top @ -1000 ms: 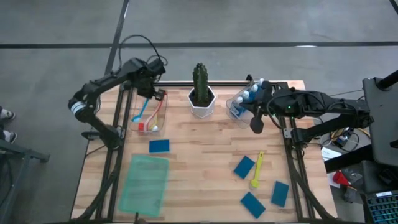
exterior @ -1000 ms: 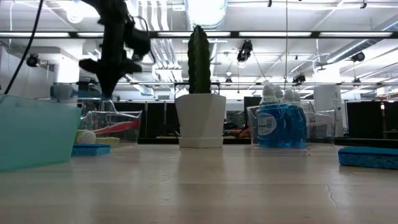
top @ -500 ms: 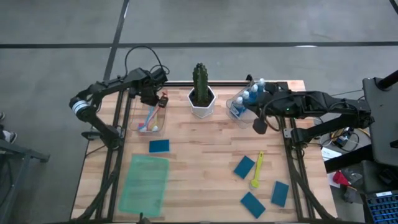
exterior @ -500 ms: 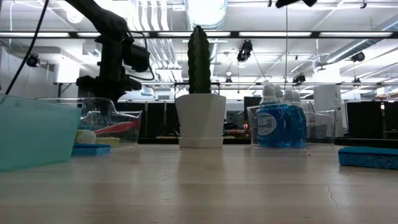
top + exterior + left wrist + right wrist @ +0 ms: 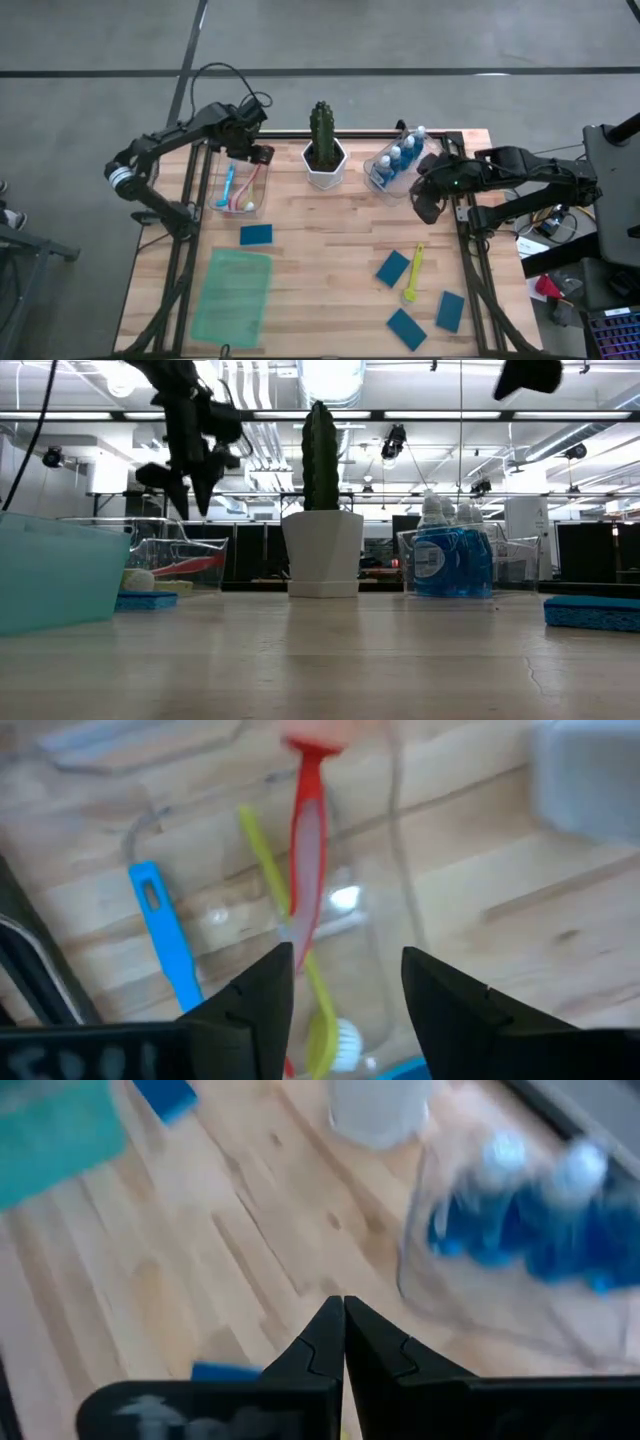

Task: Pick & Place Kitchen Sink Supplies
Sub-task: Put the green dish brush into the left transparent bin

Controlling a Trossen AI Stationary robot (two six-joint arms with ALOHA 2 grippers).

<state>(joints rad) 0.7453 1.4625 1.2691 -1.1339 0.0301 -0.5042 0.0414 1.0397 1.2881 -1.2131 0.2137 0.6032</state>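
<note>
My left gripper [image 5: 256, 152] [image 5: 345, 995] hangs open over the far end of a clear bin [image 5: 240, 186]. A blue brush [image 5: 165, 935], a yellow brush [image 5: 285, 935] and a pink-red brush [image 5: 308, 830] lie in that bin. My right gripper [image 5: 428, 207] [image 5: 343, 1330] is shut and holds nothing, just near of the clear bin of blue bottles [image 5: 395, 163]. A lime brush [image 5: 413, 272] lies on the table among three teal sponges [image 5: 392, 267] [image 5: 450, 310] [image 5: 405, 328]. Another sponge [image 5: 256, 235] lies near of the brush bin.
A cactus in a white pot [image 5: 322, 152] stands at the far edge between the two bins. A translucent green tray [image 5: 232, 295] lies at the near left. Bare wood shows in the middle of the table.
My left gripper has dipped toward the brush bin, opened, and risen again above it. My right gripper has moved a little toward the table's right and near edges, staying shut.
</note>
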